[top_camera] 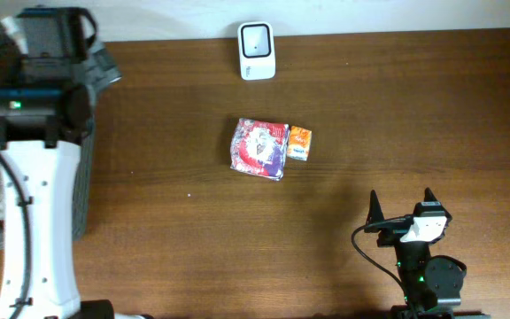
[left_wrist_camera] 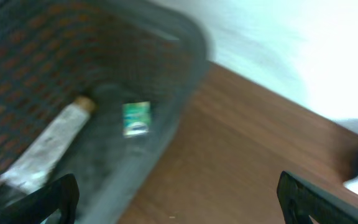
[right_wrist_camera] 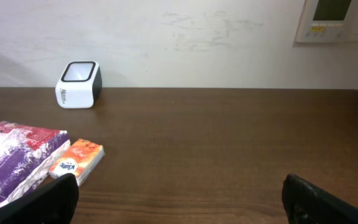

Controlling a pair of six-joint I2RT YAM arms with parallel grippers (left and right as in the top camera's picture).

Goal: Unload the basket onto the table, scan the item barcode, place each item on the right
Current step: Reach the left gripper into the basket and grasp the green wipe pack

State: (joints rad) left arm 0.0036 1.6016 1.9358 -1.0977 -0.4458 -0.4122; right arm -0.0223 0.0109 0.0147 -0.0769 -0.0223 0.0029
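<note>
Purple packet (top_camera: pixel 259 148) is the bulkiest item on the table and, by my judgement, the next one to scan. It lies flat in the middle of the table, well short of the scanner, touching a smaller packet on its right. Its glossy wrapper is purple, red and white, soft and slightly crumpled. No barcode shows, so it is probably underneath.

The mesh basket (left_wrist_camera: pixel 166 56) at the table's left edge sits under the left gripper (left_wrist_camera: pixel 176 205), whose fingers are spread wide with nothing between them. The right gripper (top_camera: pixel 401 202) is parked near the front edge, likewise spread and empty.

To do the step well, grip the packet across its short sides, lift it clear of its neighbour, then turn the hidden face toward the window of the white scanner (top_camera: pixel 257 50) at the far edge.

The orange packet (top_camera: pixel 299 143) is small and flat. A long tube (left_wrist_camera: pixel 48 146) and a green box (left_wrist_camera: pixel 135 118) lie in the basket.
</note>
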